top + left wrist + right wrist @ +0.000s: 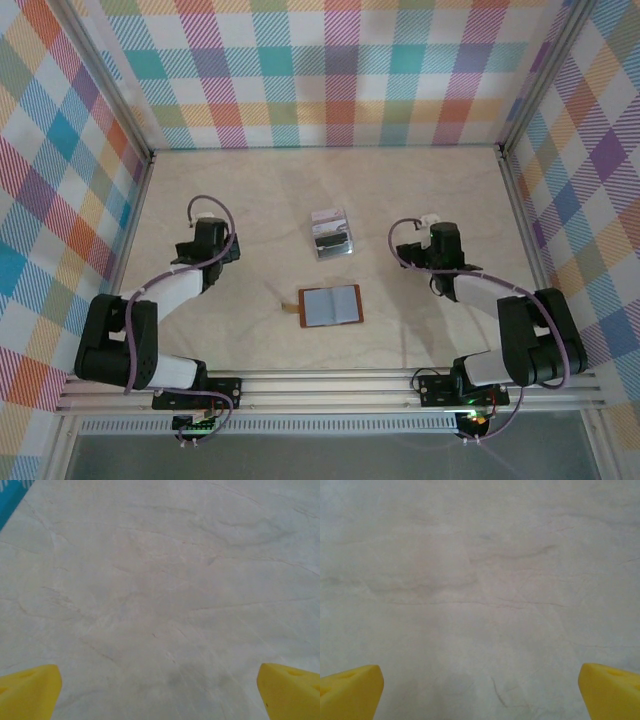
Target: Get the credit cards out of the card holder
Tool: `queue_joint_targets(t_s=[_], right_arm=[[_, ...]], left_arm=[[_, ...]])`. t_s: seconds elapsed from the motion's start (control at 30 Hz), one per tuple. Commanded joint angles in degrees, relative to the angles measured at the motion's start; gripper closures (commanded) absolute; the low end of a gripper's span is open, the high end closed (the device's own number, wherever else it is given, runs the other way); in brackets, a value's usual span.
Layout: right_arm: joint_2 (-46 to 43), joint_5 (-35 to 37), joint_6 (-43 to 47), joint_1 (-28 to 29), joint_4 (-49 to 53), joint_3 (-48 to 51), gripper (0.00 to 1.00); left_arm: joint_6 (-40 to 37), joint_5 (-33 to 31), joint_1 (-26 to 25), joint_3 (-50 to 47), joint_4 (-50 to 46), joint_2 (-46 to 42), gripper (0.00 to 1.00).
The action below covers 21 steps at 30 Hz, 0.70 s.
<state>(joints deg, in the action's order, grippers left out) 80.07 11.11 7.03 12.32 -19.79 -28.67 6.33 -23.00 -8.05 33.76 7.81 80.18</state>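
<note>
On the pale table (250, 190) the cards (330, 233) lie beyond the open holder (330, 306), and I judge the left gripper (160, 692) and right gripper (480, 692) moving, jaws wide and empty.

Nothing legible is showing in any view: no text, label, brand, number or sign. In the top view the credit cards (330, 234) are lying at twelve o'clock from the open card holder (331, 306), and whatever print they are carrying is coming through too small to read. The card holder is showing only plain grey-blue lining and a brown edge, with no lettering that can be made out. In both wrist views the marbled table (160, 580) is showing only faint veins, with no writing on it.
</note>
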Motion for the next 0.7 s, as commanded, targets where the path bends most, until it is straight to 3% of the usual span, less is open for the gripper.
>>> queue_joint_targets(t_s=[0.0,0.13,0.27,0.37,0.5,0.6,0.63,0.67], right_arm=[[2.02,-0.87,2.19,-1.19,-17.6,2.14,0.0],[3.94,-3.9,0.39,-3.87,-20.07,2.37,0.0],[4.08,-7.22,-2.97,-6.77,-19.43,2.15,0.0],[5.61,-7.7,-4.73,-8.23,-16.96,-0.02,0.0],[6.06,-8.7,-6.72,-9.97,-19.32,0.78,0.0],[9.23,-10.15,-7.01,-10.91,-33.17,6.61,0.0],[7.25,-10.26,-7.19,-10.84,-25.93,4.98,0.0],[8.53,-10.39,-7.26,-11.08,-30.16,5.64,0.0]], left_arm=[[-2.96,7.23,2.51,-4.9,21.78,2.11,0.0],[-4.8,11.97,4.59,-6.19,28.95,5.48,0.0],[-6.36,17.12,5.15,-5.86,29.87,7.45,0.0],[-7.9,19.16,4.73,-9.92,39.67,9.94,0.0],[-8.23,18.62,4.3,-9.31,38.03,9.68,0.0],[-8.27,18.46,4.27,-9.07,37.21,9.56,0.0],[-8.27,18.5,4.25,-9.12,37.51,9.64,0.0],[-8.27,18.47,4.2,-9.06,37.39,9.56,0.0]])
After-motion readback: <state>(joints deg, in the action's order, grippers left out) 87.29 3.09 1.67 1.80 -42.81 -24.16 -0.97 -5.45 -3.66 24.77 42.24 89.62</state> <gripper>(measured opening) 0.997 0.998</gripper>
